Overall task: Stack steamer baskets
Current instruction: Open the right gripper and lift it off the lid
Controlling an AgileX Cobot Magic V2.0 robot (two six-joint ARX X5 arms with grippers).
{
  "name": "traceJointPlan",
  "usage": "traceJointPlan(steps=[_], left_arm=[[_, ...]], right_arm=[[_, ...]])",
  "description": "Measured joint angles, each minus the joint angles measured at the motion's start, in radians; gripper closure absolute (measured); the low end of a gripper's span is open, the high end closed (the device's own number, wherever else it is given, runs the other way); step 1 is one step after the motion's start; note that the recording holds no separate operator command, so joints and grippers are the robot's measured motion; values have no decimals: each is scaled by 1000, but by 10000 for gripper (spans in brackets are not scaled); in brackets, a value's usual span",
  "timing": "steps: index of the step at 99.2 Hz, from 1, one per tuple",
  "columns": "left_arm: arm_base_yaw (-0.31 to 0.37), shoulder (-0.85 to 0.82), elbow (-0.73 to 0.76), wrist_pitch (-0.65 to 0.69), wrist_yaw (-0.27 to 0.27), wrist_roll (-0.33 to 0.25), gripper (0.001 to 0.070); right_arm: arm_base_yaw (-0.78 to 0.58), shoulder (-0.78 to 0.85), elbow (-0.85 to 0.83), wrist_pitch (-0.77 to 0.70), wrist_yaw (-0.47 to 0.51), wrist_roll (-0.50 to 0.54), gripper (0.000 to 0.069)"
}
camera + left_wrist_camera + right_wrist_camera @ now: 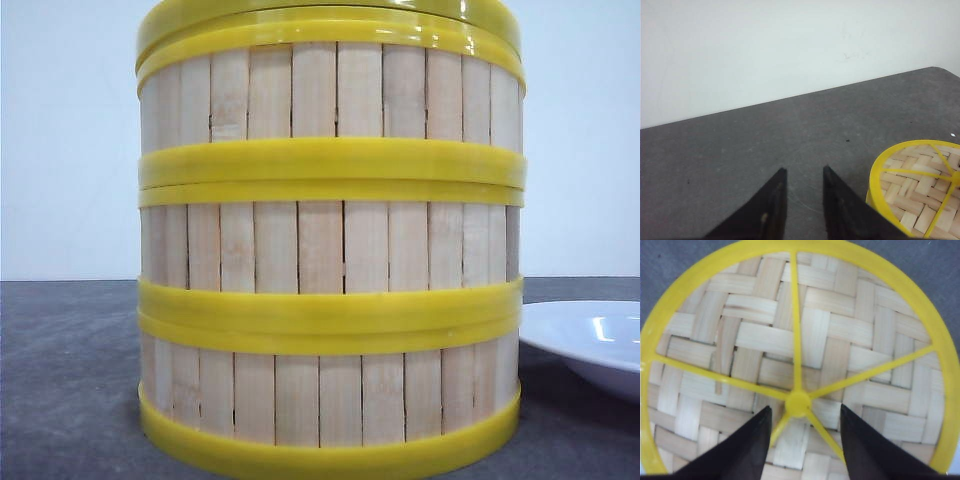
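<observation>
The right claw [802, 415] hangs just above the woven lid [795, 355], its two dark fingers [747, 447] spread apart with nothing between them; the yellow hub where the lid's spokes meet shows in the gap. Whether the fingertips touch the weave cannot be told. The lid's yellow rim rings a herringbone weave of pale bamboo strips, and grey table shows beyond it.

The left claw [802, 175] is also parted and empty, its black fingers [767, 210] over bare dark grey table [765, 140]. Part of the woven lid [917, 187] shows close beside one finger, clear of it.

In the front view the three steamer baskets [330, 250] stand in one upright stack on the table [70, 380], near the camera and filling most of the frame. Their yellow rims meet in neat double bands, and the walls of vertical pale slats line up. The yellow lid [330, 25] sits on top. To the right, just beside the bottom basket, lies a white plate [590, 345], cut by the frame edge. A pale wall [60, 140] rises at the far side.
</observation>
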Motion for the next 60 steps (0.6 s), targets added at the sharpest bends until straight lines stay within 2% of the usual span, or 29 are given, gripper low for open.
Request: traceJointPlan(steps=[20,23,28,34,44,60], left_arm=[[0,0,0,0,0,0,601],[0,0,0,0,-2,-1,612],[0,-3,0,-1,-17,-4,649],[0,-19,-6,0,-64,-18,681],[0,-92,-74,44,-157,-39,693],[0,-341,-310,209,-316,-31,695]], right_arm=[[0,-32,129,2,97,-12,436],[2,-51,132,10,119,-18,471],[8,-89,130,35,156,-36,573],[22,-147,115,139,183,-76,632],[47,-286,28,355,193,-189,664],[15,-591,-341,680,233,-344,674]])
